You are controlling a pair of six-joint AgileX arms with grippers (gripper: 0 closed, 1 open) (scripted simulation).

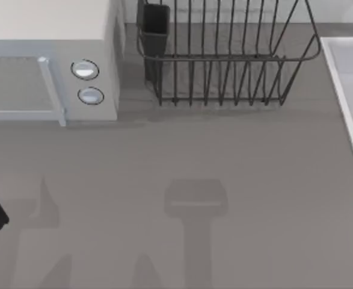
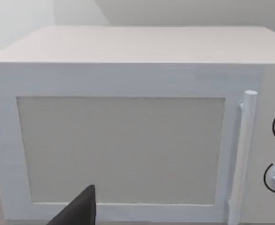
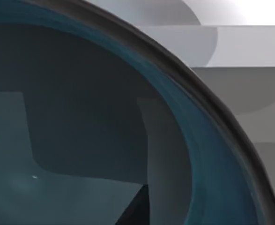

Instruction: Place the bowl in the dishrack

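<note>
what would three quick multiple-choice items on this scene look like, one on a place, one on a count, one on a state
1. Where does the dishrack stand relative to the microwave in the top view?
A. to its right
B. to its left
C. on top of it

2. How many round knobs does the microwave front show?
A. one
B. two
C. four

3. What state is the microwave door in?
A. wide open
B. removed
C. closed

Answers:
1. A, the wire rack sits at the back of the table, right of the white microwave.
2. B, two knobs are stacked beside the door handle.
3. C, the left wrist view shows the door flush with the front.

The bowl shows close up in the right wrist view.
</note>
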